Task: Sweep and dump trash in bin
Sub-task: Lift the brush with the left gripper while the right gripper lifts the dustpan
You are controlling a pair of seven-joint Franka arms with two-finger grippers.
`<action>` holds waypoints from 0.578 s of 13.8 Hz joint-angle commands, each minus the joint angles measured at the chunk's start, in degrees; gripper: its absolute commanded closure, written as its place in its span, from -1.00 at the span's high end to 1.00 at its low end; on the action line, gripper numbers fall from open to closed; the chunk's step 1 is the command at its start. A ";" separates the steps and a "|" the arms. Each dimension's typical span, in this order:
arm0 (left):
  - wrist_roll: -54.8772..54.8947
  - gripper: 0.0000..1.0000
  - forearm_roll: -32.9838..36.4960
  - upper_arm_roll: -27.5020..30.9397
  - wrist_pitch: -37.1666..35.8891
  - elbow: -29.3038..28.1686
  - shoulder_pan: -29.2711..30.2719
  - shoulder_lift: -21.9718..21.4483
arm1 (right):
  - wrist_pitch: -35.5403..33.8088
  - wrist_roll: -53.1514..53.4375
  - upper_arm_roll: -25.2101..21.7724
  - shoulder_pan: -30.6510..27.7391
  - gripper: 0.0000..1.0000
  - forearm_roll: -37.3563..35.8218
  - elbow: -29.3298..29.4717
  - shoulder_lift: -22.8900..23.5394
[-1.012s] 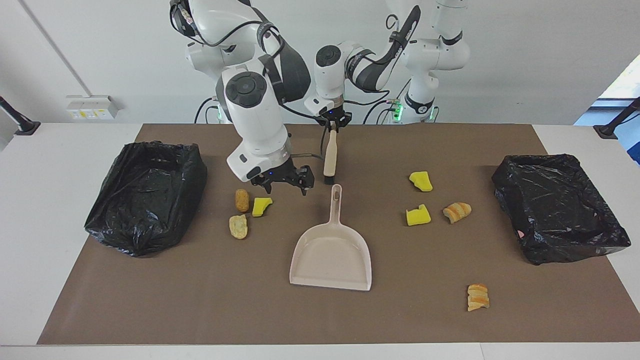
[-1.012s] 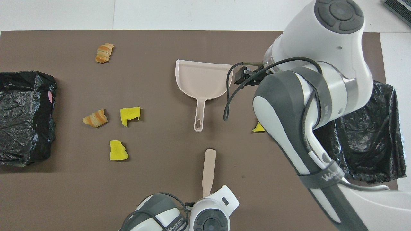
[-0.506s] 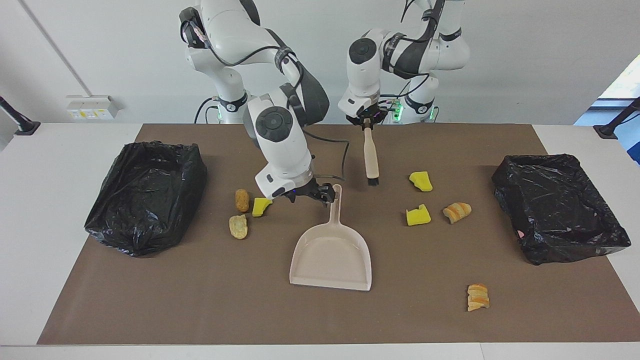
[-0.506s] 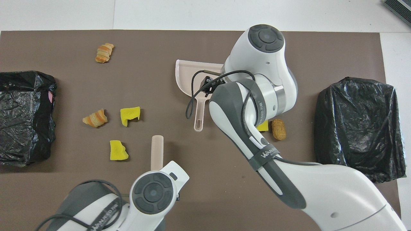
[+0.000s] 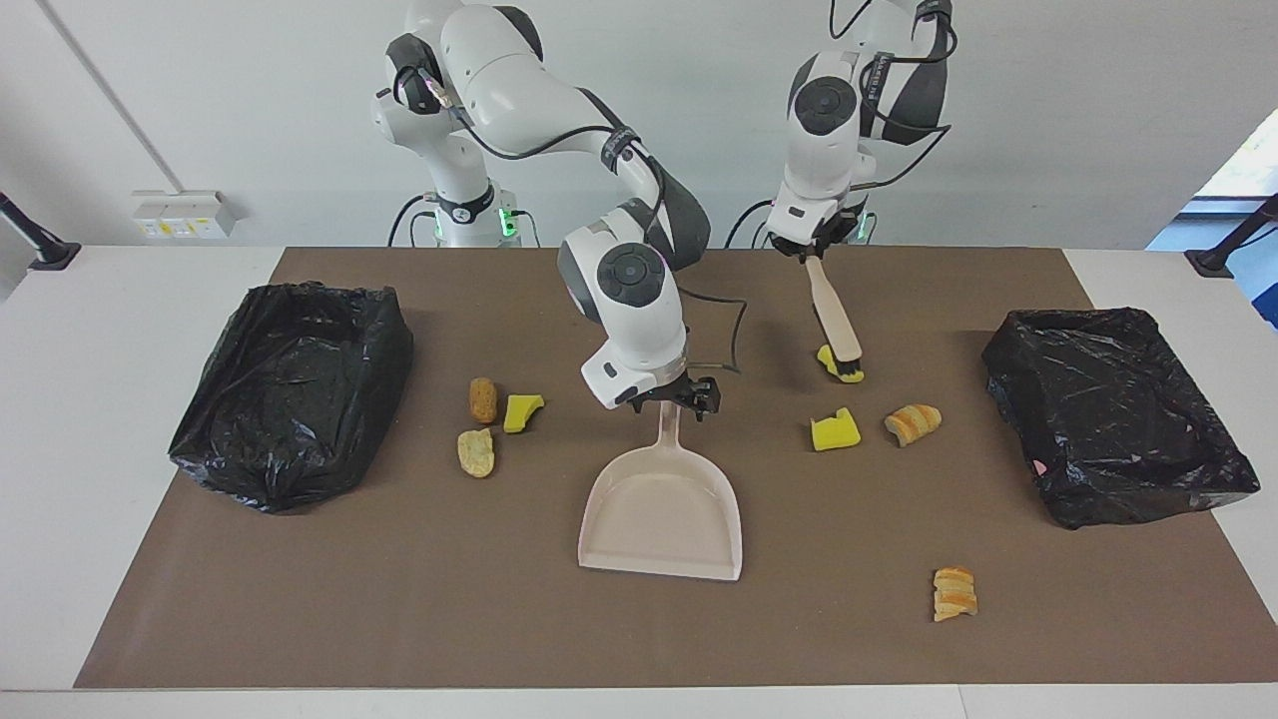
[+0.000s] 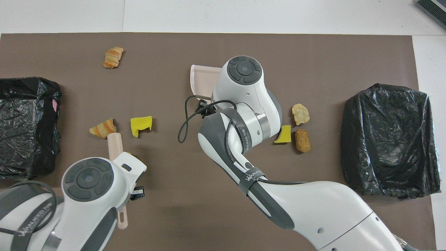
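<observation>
Left gripper is clamped shut on the brush handle, over the mat's robot-side edge toward the left arm's end. Brush hangs tilted, bristles in the air well above the scraps, probably lining up to flick them toward the dustpan

Right gripper sits over the dustpan handle's tip, jaws spread wide, nothing gripped yet. Looks like it's about to take the handle so the pan can be held steady as the catch

Dustpan lies flat mid-mat, mouth pointing away from the robots, empty

Trash in the facing view, dustpan as clock centre:
- 10 o'clock: brown piece, yellow chunk, tan piece, clustered
- 1–2 o'clock: the chunk partly hidden behind the bristles, another yellow chunk, bread piece
- 4 o'clock: lone bread piece, well apart from everything

Two black-lined bins: one at 9 o'clock at the right arm's end, one at 3 o'clock at the left arm's end. No scraps visible in either; a small pink spot shows at the rim of the 3 o'clock one, can't tell what it is

All seven scraps on the mat, nothing swept yet
</observation>
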 commanded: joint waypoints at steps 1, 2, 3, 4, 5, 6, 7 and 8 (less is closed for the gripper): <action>1.03 -1.00 2.13 7.69 6.69 -0.66 0.23 2.07 | 1.66 0.20 -0.08 0.52 1.00 0.10 -3.83 -1.30; 3.03 -1.00 2.83 10.51 8.36 -0.48 0.23 2.95 | 1.74 0.20 -0.08 0.52 1.00 0.10 -3.75 -1.30; 6.97 -1.00 4.40 12.97 9.42 -0.39 0.23 3.57 | 1.74 0.11 -0.08 0.52 1.00 0.10 -3.75 -1.30; 11.01 -1.00 4.68 15.00 10.48 -0.39 0.23 4.01 | 1.74 0.20 -0.08 0.52 0.93 -0.16 -3.57 -1.30; 14.01 -1.00 4.77 16.58 11.79 -0.39 0.14 5.49 | 1.74 0.20 -0.17 0.60 0.90 -0.77 -3.40 -1.30; 15.35 -1.00 4.86 17.21 13.29 -0.48 0.23 6.73 | 1.92 0.20 -0.08 0.52 0.80 -0.78 -3.31 -1.30; 16.06 -1.00 5.64 17.74 13.65 -0.39 0.23 8.30 | 1.92 0.28 -0.08 0.60 0.53 -0.69 -3.40 -1.30; 17.54 -1.00 6.35 18.09 13.83 -0.39 0.23 9.36 | 1.74 0.20 -0.08 0.69 0.02 -0.87 -3.40 -1.30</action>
